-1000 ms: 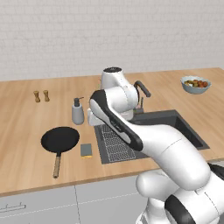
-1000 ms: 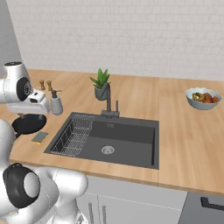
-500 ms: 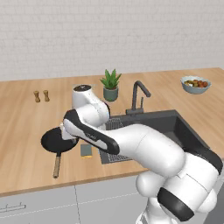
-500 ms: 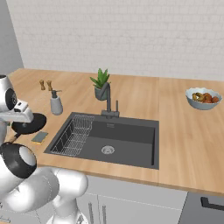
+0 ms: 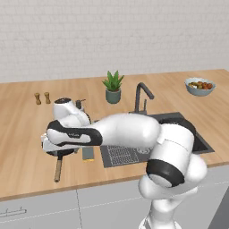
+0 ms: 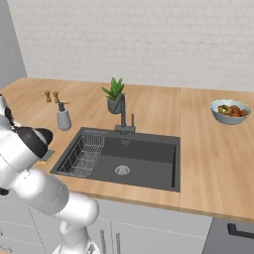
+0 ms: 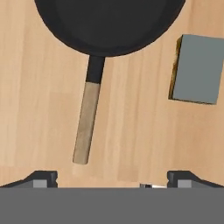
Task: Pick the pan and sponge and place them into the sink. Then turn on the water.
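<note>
Hand view: pan (image 7: pixel 109 24) at top middle, sponge (image 7: pixel 195 68) at upper right (soft, light), gripper (image 7: pixel 111 178) wide apart at bottom; probably heavy and stiff, best grabbed by slim wooden handle (image 7: pixel 86 124).

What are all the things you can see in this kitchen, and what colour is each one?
Round black frying pan: one, slim light wooden handle, on the counter left of the sink.
Flat rectangular sponge: one, grey-green top, yellow underside, beside the pan, apart from it.
Dark grey recessed sink: one, with a round drain.
Wire rack: one, in the sink's left side.
Dark tap: one, behind the sink.
Grey soap dispenser bottle: one, left of the sink.
Green potted plant: one, behind the tap.
Small brown shakers: two, far left.
Bowl of fruit: one, far right.
Two-finger gripper: one, open, above the pan handle.
</note>
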You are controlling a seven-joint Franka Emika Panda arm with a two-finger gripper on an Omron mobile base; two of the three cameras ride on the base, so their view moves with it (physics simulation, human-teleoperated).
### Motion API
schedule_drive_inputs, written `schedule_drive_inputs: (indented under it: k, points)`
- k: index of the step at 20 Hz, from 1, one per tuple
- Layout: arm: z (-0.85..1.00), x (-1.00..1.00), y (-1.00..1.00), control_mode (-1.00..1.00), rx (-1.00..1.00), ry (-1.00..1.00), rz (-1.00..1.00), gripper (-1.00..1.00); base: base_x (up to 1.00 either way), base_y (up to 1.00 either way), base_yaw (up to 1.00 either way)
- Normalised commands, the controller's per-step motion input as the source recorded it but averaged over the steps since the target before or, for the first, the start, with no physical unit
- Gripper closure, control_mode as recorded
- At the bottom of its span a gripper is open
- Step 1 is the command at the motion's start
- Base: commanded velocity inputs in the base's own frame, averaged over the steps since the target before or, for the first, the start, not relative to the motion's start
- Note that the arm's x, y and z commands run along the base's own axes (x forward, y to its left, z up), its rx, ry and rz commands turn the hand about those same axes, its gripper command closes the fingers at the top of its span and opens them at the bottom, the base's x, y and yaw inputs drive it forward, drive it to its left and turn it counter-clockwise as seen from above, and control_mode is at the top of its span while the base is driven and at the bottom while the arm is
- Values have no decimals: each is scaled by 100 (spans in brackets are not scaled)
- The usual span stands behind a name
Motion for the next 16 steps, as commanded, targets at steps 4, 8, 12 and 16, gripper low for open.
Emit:
schedule_drive_inputs:
  k: [4, 8, 12, 16]
  points:
    - [-37, 20, 28, -100, 0, 7, 0, -100, 0, 0, 0]
    - [-43, 22, 10, -100, 0, 3, 0, -100, 0, 0, 0]
    - [-41, 23, 18, -100, 0, 0, 0, -100, 0, 0, 0]
    - [-36, 30, 18, -100, 0, 0, -1, -100, 0, 0, 0]
